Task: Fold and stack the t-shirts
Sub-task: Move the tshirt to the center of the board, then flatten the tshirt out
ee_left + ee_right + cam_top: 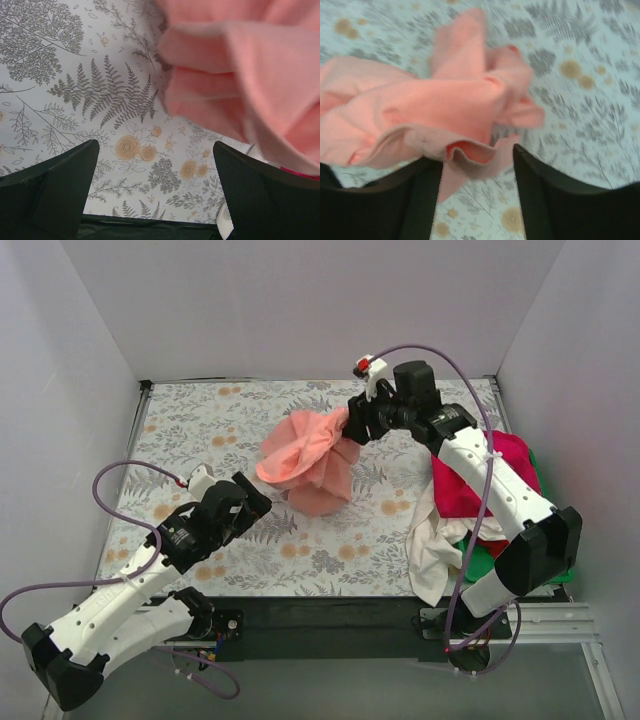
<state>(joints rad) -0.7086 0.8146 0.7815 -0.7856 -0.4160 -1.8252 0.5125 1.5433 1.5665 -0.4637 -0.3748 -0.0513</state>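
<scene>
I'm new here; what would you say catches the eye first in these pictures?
At the centre, a crumpled salmon-pink t-shirt, one end just released from the jaws of the right gripper. The left gripper hovers open beside it. On the right, magenta and white shirts lie heaped over a green tray.

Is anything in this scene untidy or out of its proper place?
Yes. The white shirt in the heap at the right slides off the green tray and trails to the near edge of the table. The salmon-pink shirt is a crumpled bunch, just let go by the right gripper, not spread flat.
</scene>
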